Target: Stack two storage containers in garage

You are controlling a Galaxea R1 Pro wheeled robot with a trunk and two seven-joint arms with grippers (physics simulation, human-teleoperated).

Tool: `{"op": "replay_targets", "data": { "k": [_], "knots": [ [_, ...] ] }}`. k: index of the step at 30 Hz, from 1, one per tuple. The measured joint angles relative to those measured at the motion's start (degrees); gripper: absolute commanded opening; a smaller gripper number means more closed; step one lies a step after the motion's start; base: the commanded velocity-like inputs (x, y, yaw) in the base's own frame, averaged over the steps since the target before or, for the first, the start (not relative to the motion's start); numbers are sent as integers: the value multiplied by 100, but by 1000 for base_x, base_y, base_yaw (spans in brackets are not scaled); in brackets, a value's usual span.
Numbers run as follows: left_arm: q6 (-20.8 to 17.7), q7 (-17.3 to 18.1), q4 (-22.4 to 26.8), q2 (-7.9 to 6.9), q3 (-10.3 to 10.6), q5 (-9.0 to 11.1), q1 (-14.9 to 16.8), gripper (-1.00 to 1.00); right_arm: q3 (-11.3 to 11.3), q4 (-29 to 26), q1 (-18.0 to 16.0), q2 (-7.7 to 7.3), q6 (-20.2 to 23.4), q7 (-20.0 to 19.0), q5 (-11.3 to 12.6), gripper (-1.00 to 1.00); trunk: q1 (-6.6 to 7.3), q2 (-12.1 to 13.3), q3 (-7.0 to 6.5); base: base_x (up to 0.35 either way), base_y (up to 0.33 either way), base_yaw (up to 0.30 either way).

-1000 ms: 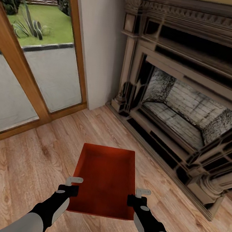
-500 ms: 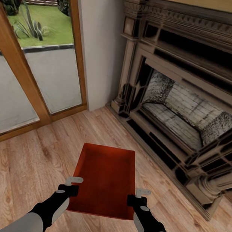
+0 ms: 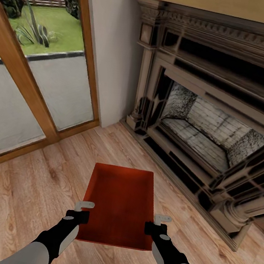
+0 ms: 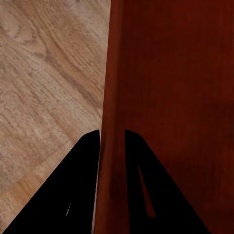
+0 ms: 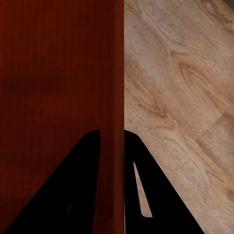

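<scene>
Fireplace (image 3: 212, 120) cut off at right and top edges of head view; right column shaft partly out of frame. Glass doors (image 3: 39, 68) cut at left and top edges. Both forearms cut at bottom edge. Bin (image 3: 120, 205) side rims partly hidden behind left gripper (image 3: 81, 210) and right gripper (image 3: 158, 223). Wrist views: bin (image 4: 165, 97) cropped on all sides but one, ribbing too blurred to tell; floor under bin hidden.

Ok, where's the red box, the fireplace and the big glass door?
storage container (image 3: 119, 203), head view, middle of its ribbed bottom.
fireplace (image 3: 200, 135), head view, its brick hearth floor.
glass door (image 3: 57, 88), head view, its lower pane.
</scene>
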State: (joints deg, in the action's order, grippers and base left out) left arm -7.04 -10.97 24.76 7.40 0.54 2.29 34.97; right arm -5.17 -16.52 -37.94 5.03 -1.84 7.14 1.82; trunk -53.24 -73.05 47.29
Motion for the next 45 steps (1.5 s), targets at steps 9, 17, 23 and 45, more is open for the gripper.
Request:
{"op": "replay_targets", "data": {
  "k": [9, 17, 23, 45],
  "knots": [
    [4, -9, 6, -3, 8, 10, 0, -100, 14, -2, -1, 7, -5, 4, -15, -100, 198, 361, -162, 0, 0, 0],
    [6, -11, 5, -3, 8, 13, -1, -100, 13, -3, -1, 9, -6, 7, -17, -100, 374, 682, -305, 0, 0, 0],
    [7, -5, 8, -3, 3, 2, 0, -100, 7, 0, -1, 8, -16, 9, -6, -100, 505, 923, -413, 0, 0, 0],
    [7, 2, 17, -5, -4, -21, 1, -100, 3, 10, 0, 14, -46, 21, 9, -100, 989, 1806, -808, 0, 0, 0]
  ]
}}
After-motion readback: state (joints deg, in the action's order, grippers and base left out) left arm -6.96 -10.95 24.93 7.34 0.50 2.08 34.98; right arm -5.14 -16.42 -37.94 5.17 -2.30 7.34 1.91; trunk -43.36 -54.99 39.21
